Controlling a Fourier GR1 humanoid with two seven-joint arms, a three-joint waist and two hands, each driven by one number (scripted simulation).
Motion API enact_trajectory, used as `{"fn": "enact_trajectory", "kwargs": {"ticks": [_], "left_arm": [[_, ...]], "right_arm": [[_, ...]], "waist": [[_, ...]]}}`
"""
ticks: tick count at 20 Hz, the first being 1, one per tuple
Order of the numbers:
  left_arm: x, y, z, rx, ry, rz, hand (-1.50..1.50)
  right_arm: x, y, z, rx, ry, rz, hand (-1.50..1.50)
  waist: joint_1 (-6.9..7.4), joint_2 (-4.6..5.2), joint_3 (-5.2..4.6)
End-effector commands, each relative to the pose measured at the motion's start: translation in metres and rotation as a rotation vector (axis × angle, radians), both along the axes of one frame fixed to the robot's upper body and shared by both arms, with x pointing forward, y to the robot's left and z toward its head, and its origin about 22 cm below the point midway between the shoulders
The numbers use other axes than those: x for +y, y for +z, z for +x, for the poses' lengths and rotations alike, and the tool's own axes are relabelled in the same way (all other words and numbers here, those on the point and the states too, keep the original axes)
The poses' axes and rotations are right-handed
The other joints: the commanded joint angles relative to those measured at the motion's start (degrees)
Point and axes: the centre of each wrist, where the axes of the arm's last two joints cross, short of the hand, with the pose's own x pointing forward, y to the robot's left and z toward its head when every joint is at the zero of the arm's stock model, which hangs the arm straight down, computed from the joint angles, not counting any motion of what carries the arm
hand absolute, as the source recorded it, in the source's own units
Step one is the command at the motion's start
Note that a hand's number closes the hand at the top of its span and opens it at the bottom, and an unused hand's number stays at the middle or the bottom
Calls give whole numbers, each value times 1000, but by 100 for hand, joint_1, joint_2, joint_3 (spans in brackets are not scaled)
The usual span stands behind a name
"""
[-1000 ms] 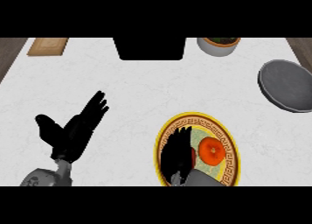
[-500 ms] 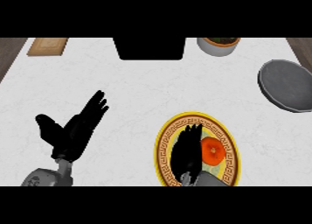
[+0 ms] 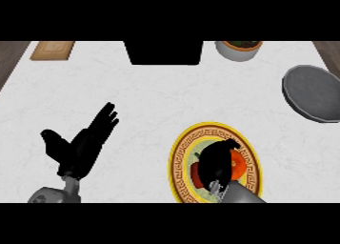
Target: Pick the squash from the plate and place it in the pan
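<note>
The orange squash (image 3: 237,165) lies on a yellow-rimmed patterned plate (image 3: 178,155) at the lower right of the counter. My right hand (image 3: 216,160) covers most of it, fingers curled down around it, so only an orange sliver shows on the right. The grey pan (image 3: 315,93) sits at the right edge, well beyond the plate and apart from the hand. My left hand (image 3: 81,145) rests open at the lower left, fingers up, touching nothing.
A white bowl with brownish contents (image 3: 239,48) stands at the back right. A black box (image 3: 164,51) is at the back middle and a wooden board (image 3: 53,50) at the back left. White counter lies between plate and pan.
My right hand has slid right and forward over the plate, from beside the squash to on top of it, and its fingers have curled round it. The left hand has stayed still.
</note>
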Motion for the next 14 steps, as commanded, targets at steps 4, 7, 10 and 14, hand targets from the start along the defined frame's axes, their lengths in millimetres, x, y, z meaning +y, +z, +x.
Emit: {"fn": "enact_trajectory", "kwargs": {"ticks": [4, 7, 10, 14], "left_arm": [[2, 17, -2, -1, -11, -12, 0], [-13, 14, 0, -4, -7, 11, 0], [-3, 8, -6, 6, 24, 2, 0], [9, 6, -6, 0, 54, -7, 0]], "right_arm": [[-14, -19, 13, -42, 160, -32, 150], [-19, -26, 4, -51, 179, -45, 150], [-57, 2, -2, -72, 109, 346, 150], [-84, 11, -21, -79, 65, 735, 150]], "waist": [[47, 2, 2], [8, 0, 1], [-136, -23, 12], [-365, -25, 26]]}}
